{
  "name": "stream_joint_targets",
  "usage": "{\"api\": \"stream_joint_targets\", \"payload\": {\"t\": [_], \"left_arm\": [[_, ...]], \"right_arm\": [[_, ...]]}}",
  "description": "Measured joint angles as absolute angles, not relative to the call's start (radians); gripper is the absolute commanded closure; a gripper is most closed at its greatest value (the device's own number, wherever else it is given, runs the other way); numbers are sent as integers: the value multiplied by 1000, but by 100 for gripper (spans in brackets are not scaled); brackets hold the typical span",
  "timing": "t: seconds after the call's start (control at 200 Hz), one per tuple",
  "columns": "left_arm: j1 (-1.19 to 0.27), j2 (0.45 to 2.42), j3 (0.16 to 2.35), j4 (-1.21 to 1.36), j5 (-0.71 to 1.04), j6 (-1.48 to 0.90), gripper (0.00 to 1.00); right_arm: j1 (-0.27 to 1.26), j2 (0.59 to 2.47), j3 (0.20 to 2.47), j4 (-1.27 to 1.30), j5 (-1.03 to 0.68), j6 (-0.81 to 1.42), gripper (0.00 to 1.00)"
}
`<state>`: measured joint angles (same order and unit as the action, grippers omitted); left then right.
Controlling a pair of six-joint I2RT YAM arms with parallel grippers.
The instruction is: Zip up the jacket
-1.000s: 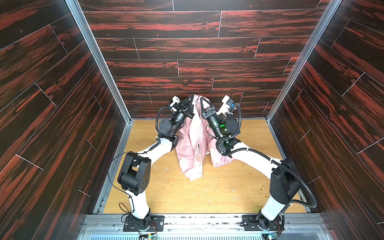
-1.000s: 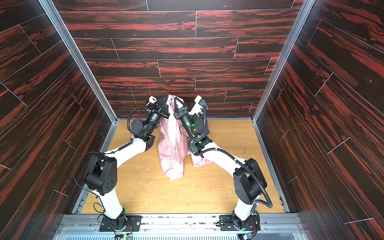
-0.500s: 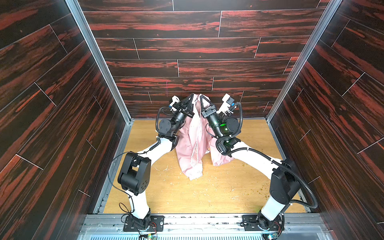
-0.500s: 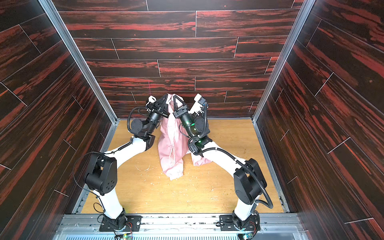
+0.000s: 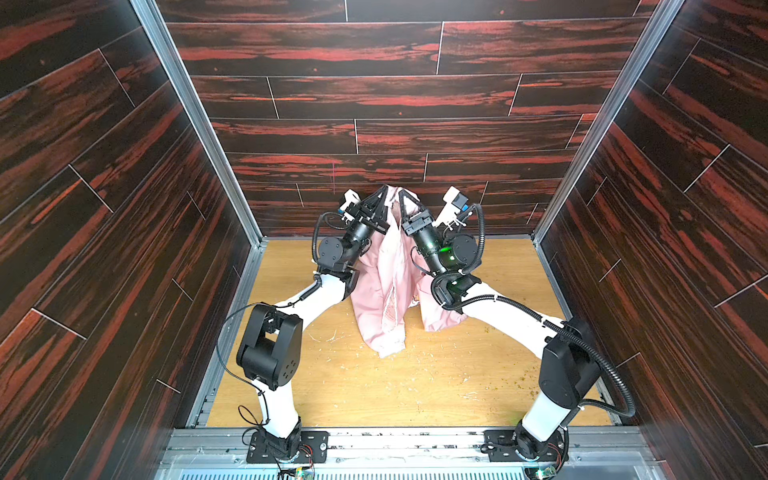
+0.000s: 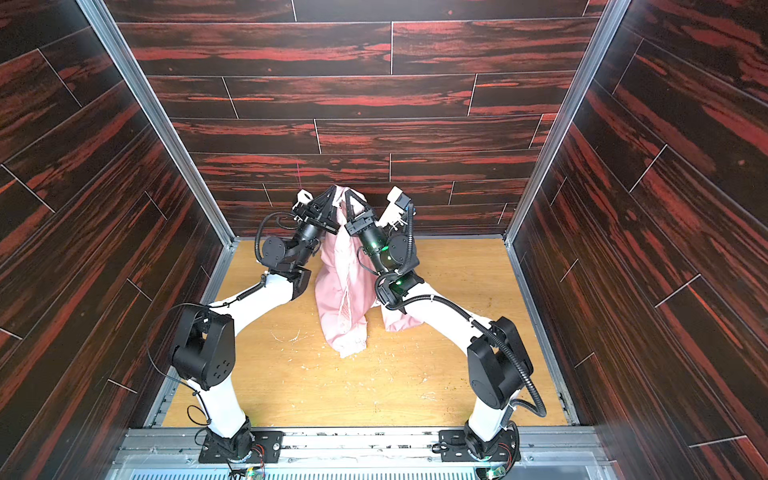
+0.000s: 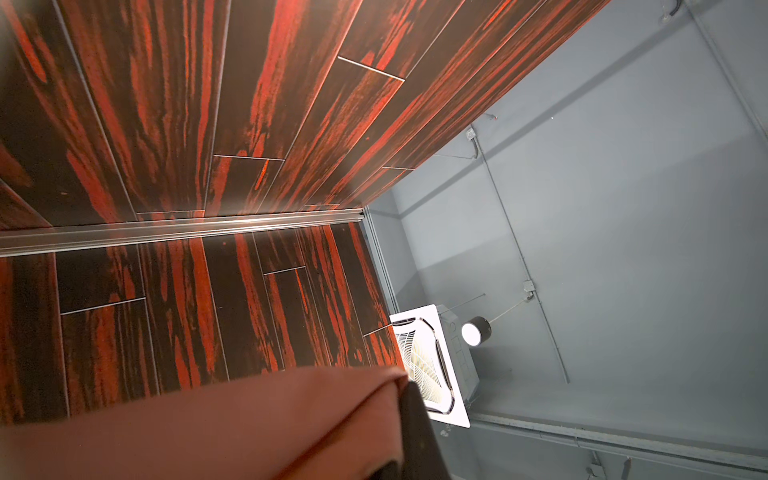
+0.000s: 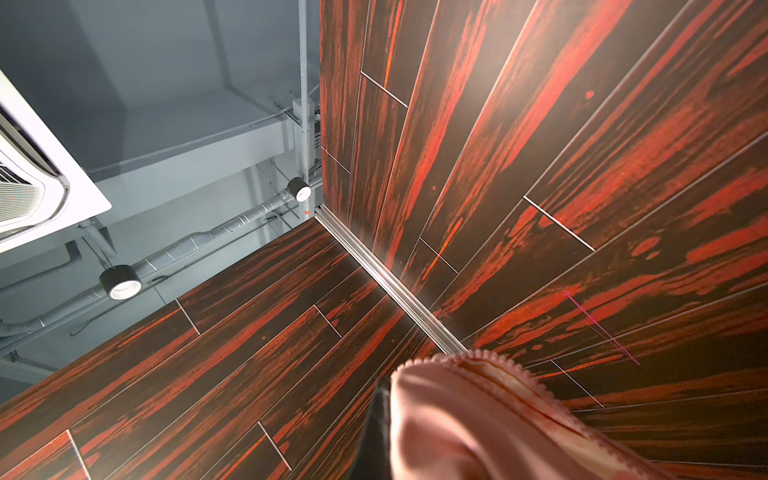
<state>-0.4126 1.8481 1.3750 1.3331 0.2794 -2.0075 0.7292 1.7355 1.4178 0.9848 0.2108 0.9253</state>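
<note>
**Two grippers, one jacket, held up near the back wall**

Top views. In both top views there is one jacket (image 5: 386, 291) (image 6: 340, 286) and two arms. My left gripper (image 5: 383, 192) (image 6: 332, 191) and right gripper (image 5: 401, 194) (image 6: 350, 193) are raised just in front of the back wall (image 5: 374, 95), tips side by side. Each is pinched tight on the jacket's top edge. The cloth hangs from them, and its lower end hangs loose. Open floor runs from that hem away from the back wall, strewn with pale scraps.

Left wrist view. One blurred fold of jacket (image 7: 249, 424) lies over one black finger (image 7: 415, 436). Behind it are the back wall's corner strip (image 7: 178, 230), one ceiling lamp (image 7: 476, 330) and one vent panel (image 7: 432, 365).

Right wrist view. One jacket edge (image 8: 478, 415) with a row of zipper teeth (image 8: 498, 358) sits beside one black finger (image 8: 374, 436). I count two ceiling lamps here (image 8: 120, 282) (image 8: 299, 189).
</note>
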Motion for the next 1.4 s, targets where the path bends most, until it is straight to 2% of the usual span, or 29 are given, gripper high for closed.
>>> {"api": "stream_joint_targets", "payload": {"t": [1.403], "left_arm": [[-416,1866,1399,1333,268,-2009,100]], "right_arm": [[730,1736,1415,967,263,916,100]]}}
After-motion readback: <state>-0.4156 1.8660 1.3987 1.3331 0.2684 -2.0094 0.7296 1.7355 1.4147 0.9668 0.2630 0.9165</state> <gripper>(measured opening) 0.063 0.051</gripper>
